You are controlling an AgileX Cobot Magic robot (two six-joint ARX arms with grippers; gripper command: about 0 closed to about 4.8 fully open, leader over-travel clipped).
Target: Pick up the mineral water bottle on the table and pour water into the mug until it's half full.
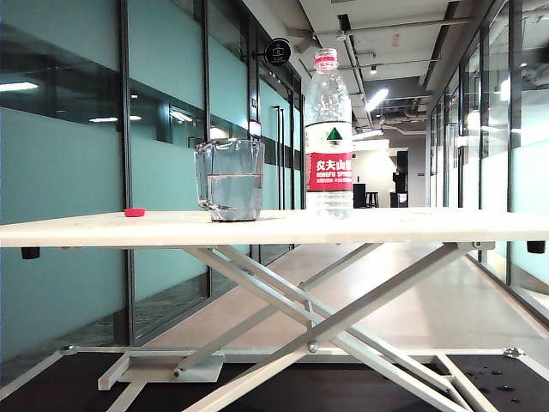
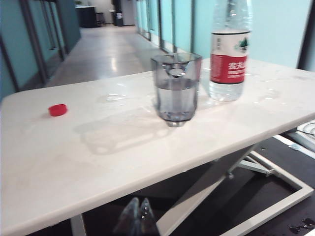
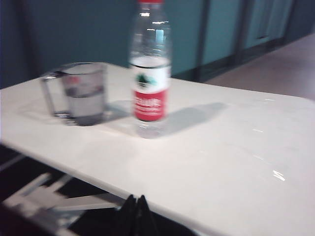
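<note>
The mineral water bottle (image 1: 328,163) stands upright on the white table (image 1: 386,225), with a red-and-white label and red at its neck. Just left of it the clear mug (image 1: 230,180) holds water (image 1: 233,196) to about half its height. The left wrist view shows the mug (image 2: 175,88) in front of the bottle (image 2: 228,64). My left gripper (image 2: 137,206) is shut and empty, low before the table edge. In the right wrist view the bottle (image 3: 149,93) and mug (image 3: 83,93) stand apart from my right gripper (image 3: 137,201), which is shut and empty at the table's near edge.
A loose red cap (image 1: 134,212) lies on the table left of the mug, also seen as the cap (image 2: 57,109) in the left wrist view. White crossed legs (image 1: 309,318) stand under the table. Glass walls line a corridor behind.
</note>
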